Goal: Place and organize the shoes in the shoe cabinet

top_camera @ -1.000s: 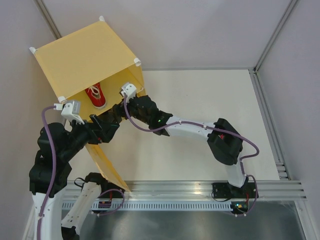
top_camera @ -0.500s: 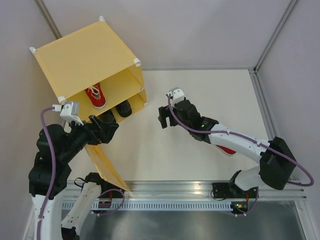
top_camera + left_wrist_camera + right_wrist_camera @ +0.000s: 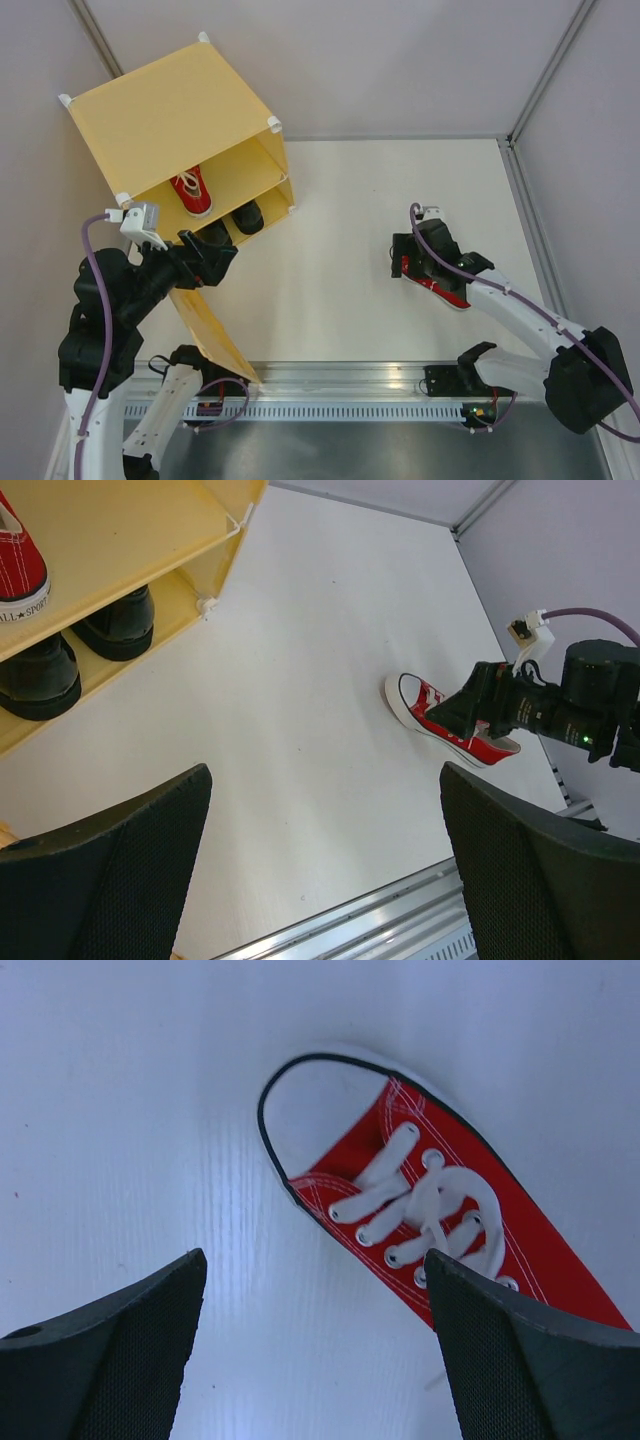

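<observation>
1. We see the shoe cabinet (image 3: 170, 110) at far left with its door (image 3: 215, 335) swung open. One red sneaker (image 3: 191, 192) sits on its upper shelf and two black loafers (image 3: 247, 217) sit below.
2. Our left gripper (image 3: 325, 880), just before the cabinet, has its fingers spread and empty.
3. The second red sneaker (image 3: 450, 1220) lies on the table (image 3: 350, 200), well right of the cabinet. Our right gripper (image 3: 315, 1350) hovers over it, jaws wide apart.

Sneaker (image 3: 440, 716) at four o'clock: red canvas, matt; toe cap (image 3: 320, 1110) smooth white rubber. Loafers (image 3: 38, 678): glossy black leather. Cabinet (image 3: 170, 110): smooth matt plastic panels. Table (image 3: 340, 260): matt.
</observation>
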{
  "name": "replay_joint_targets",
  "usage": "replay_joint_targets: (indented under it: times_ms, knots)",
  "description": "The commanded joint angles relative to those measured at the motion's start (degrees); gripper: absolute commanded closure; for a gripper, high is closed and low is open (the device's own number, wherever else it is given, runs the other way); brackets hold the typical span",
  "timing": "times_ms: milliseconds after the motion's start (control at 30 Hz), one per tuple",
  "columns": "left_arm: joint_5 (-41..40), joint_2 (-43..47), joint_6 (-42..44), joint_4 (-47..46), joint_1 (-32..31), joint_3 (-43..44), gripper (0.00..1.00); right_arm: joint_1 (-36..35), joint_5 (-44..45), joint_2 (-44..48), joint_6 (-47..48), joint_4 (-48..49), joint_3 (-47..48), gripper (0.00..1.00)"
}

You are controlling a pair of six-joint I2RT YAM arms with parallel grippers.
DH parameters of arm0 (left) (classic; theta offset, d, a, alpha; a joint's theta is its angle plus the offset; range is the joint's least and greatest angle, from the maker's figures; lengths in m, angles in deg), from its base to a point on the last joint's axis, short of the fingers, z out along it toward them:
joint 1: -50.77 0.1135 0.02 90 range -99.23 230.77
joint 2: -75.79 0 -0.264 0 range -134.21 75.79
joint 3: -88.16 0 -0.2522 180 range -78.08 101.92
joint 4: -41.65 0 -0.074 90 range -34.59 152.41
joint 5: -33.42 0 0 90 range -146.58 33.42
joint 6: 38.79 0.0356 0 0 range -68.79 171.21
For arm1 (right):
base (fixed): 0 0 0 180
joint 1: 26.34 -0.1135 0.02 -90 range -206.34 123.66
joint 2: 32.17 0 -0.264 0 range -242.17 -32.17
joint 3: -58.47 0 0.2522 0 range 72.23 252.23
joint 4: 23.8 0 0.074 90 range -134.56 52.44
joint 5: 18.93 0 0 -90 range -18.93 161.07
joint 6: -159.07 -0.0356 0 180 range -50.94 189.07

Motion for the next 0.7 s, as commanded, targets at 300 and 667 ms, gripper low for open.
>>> replay_joint_targets:
  times_ms: [300, 667]
  knots:
    - [-3.97, 1.01, 3.38, 0.49, 0.32, -1.42, 0.02, 11.44, -7.64, 6.89, -2.71, -9.8, -4.45, 0.06]
    - [-2.91, 0.57, 2.67, -0.48, 0.32, -2.92, 0.01, 13.39, -16.6, 2.86, -1.13, -7.78, -6.74, 0.08]
